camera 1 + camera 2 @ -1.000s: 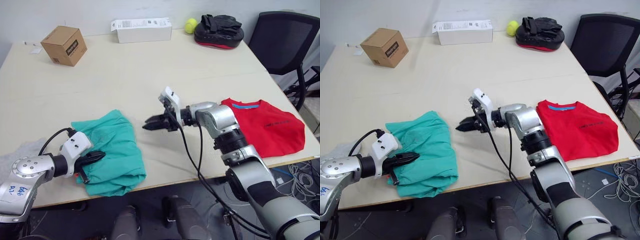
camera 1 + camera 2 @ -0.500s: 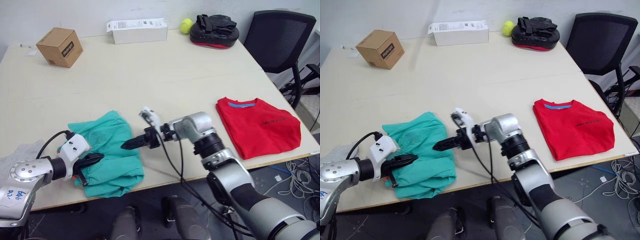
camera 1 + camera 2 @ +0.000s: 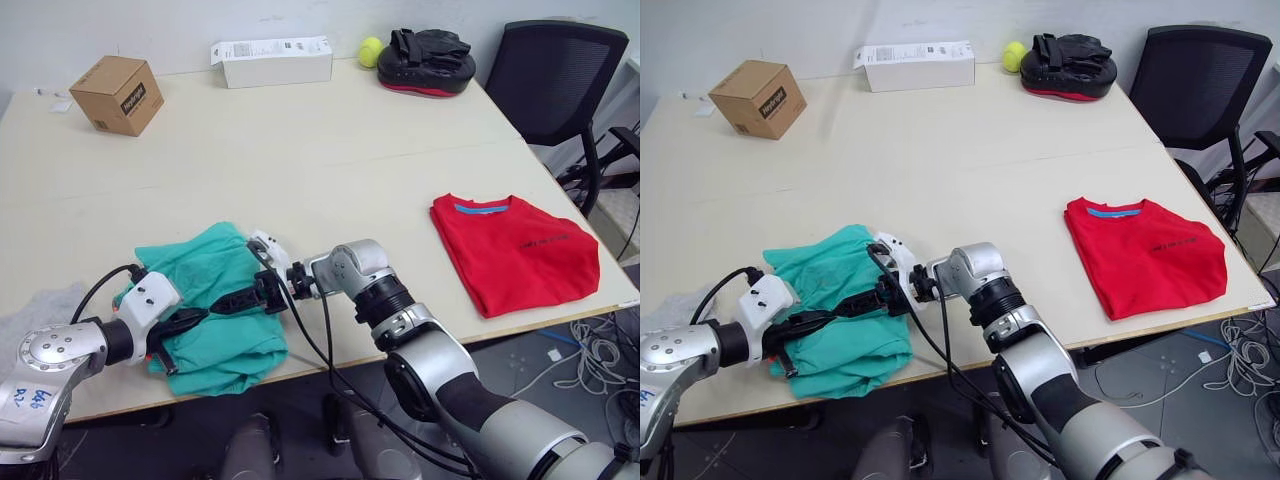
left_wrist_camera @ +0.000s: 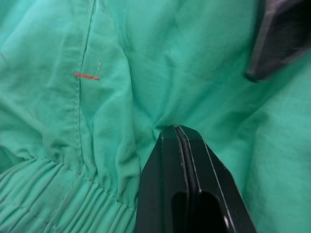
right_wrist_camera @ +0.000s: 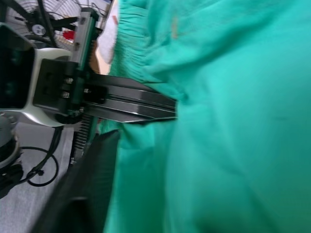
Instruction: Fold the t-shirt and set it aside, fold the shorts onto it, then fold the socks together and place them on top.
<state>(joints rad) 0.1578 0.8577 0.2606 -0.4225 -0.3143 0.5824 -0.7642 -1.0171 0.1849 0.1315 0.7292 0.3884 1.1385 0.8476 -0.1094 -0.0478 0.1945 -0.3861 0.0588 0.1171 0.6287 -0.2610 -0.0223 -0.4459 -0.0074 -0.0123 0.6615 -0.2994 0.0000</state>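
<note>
While you look down at the table, you see the shorts lie bunched up right at its near edge, and both of your grippers meet on them. Your left gripper has its two fingers pressed flat together, tips on the teal cloth just past the gathered waistband. Your right gripper points at the left one, tips almost touching it, low on the cloth. You cannot tell if its fingers are apart or together.

Beyond the grippers the table is wide and bare. To the right of your right gripper there is bare table too, and then the t-shirt, folded flat, well apart from the shorts and close to the table's right edge and near corner. Something pale grey lies by your left arm; you cannot tell if it is the socks.

Count them: one pair of shorts, one t-shirt, one brown box, one white box, one yellow ball, one black and red pad, one black chair.

A second ago your right gripper was over bare table, between the shorts and the t-shirt. Now it has swung across onto the shorts. Your left gripper has stayed put on the cloth.
</note>
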